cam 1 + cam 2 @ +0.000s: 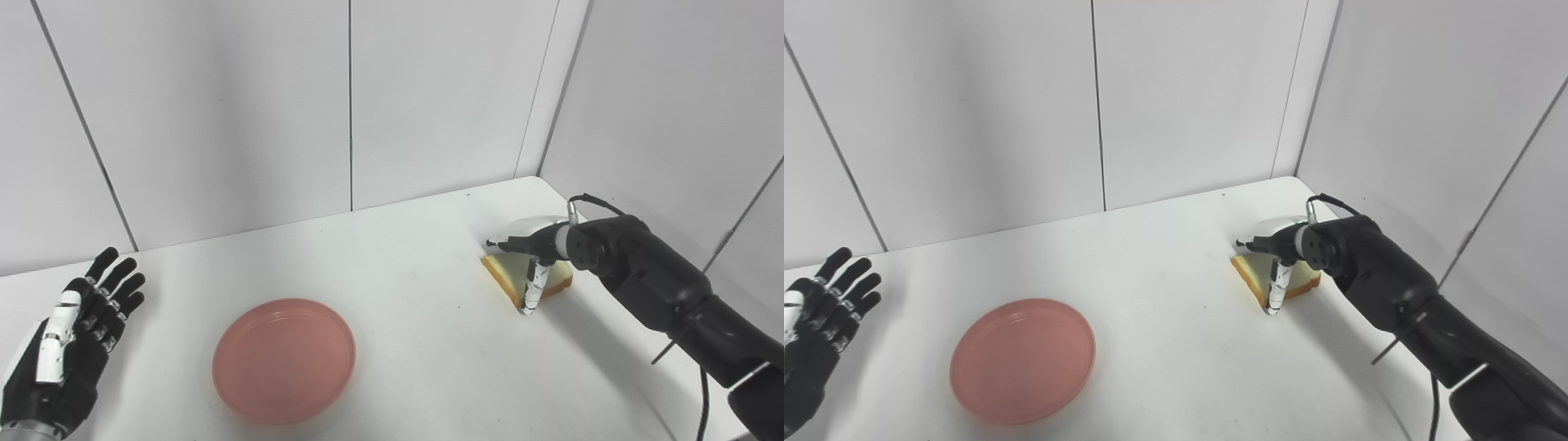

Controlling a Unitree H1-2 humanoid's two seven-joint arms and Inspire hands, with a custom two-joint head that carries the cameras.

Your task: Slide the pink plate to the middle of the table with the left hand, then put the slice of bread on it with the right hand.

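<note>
The pink plate [283, 360] lies empty on the white table, left of the middle and near the front. The slice of bread [511, 277] lies flat at the right, near the side wall. My right hand [531, 252] is over the bread, the thumb reaching down along its front edge and fingers across its far side; the bread still rests on the table. My left hand [76, 331] is open, fingers spread, at the far left, well clear of the plate. The plate [1023, 360] and the bread [1255, 274] also show in the right eye view.
White wall panels close the table at the back and on the right, meeting in a corner [538, 174] just behind the bread. A black cable [597, 202] loops from my right wrist. Bare table top [416, 306] lies between plate and bread.
</note>
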